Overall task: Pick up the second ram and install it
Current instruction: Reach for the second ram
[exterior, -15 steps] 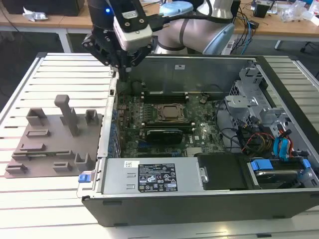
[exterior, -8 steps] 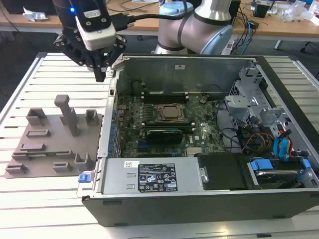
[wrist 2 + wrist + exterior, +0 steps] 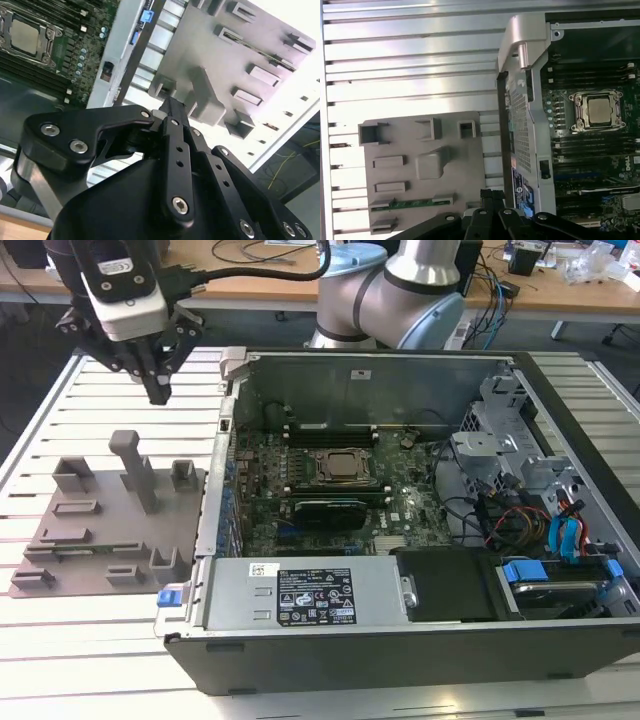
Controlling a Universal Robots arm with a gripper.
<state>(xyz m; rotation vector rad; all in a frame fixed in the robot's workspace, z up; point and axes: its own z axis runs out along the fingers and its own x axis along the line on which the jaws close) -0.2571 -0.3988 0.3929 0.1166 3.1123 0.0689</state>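
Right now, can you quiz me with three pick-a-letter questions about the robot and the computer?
1. Where is the gripper, next to the computer case? A inside it; B outside it, over the grey holder; C under it.
2. What colour is the second ram? A red; B green; C yellow.
3. The second ram is: A lying in the grey holder; B gripped; C snapped in two.
Answers: 1 B, it hangs over the holder. 2 B, its board is green. 3 A, it rests in a holder slot.
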